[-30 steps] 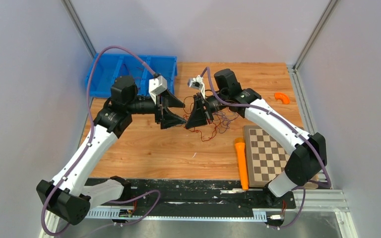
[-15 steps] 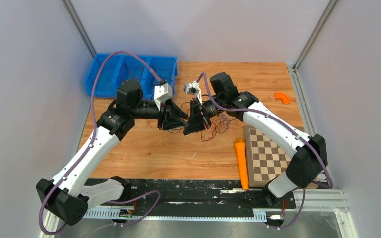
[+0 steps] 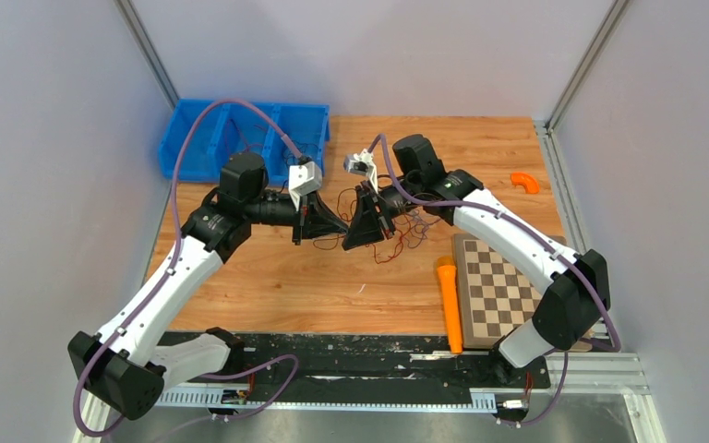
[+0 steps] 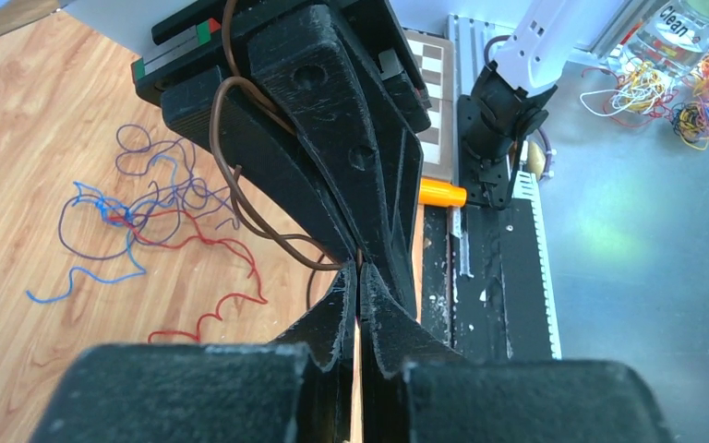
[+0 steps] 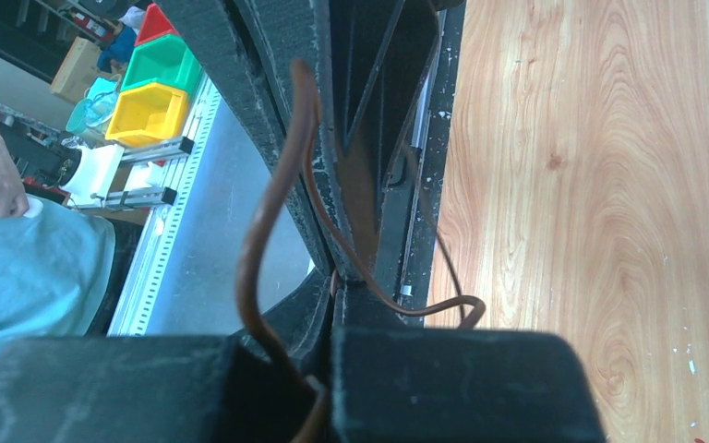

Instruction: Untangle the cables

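The wooden table (image 3: pixel 268 277) holds most cables (image 3: pixel 399 240) in a tangled heap just beside the right gripper (image 5: pixel 335 293). It is clamped on a brown cable (image 5: pixel 280 180). The left gripper (image 4: pixel 358 288) pinches that same cable. By my judgement, separating has barely begun.

The left fingers (image 4: pixel 328 323) are pinched together, tip to tip with the right fingers (image 4: pixel 323 129), a brown cable (image 4: pixel 260 228) looping into the pinch; to their left, loose blue, purple and red cables (image 4: pixel 120 217) sprawl over the wooden surface (image 4: pixel 18 138); an orange cylinder (image 4: pixel 441 193) lies just right.
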Tool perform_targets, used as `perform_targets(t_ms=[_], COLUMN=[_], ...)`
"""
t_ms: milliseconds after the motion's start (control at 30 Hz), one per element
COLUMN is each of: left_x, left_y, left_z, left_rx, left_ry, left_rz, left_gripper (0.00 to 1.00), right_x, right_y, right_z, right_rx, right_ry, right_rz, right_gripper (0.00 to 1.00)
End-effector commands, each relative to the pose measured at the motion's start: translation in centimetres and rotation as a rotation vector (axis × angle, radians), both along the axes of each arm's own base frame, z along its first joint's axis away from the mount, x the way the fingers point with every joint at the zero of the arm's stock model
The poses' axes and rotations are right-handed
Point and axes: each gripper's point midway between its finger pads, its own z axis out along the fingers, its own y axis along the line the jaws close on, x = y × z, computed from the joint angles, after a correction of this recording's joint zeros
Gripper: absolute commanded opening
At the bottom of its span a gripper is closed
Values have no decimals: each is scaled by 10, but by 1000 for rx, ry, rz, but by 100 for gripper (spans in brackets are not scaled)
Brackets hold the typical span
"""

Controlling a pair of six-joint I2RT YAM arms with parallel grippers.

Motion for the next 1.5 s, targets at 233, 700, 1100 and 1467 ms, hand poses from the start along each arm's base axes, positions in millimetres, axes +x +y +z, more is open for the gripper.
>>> perform_targets(t_ms=[233, 700, 1100, 1467], left_x=[6, 22, 68, 114], left_y=[3, 23, 87, 156], left_z=[27, 52, 155, 252], left_rx=[-57, -193, -279, -434], left_ry=[-58, 98, -33, -168], left_rz=[75, 238, 515, 730], left_gripper=[0, 0, 0, 0], right_x=[-13, -7, 111, 155], right_y=[-6, -10, -99, -166], right_z=[12, -1, -102, -164], right_rx=[61, 28, -196, -365], right_ry=[-64, -70, 188, 287], right_rz=[40, 2, -454, -724], right_gripper=[14, 6, 90, 93])
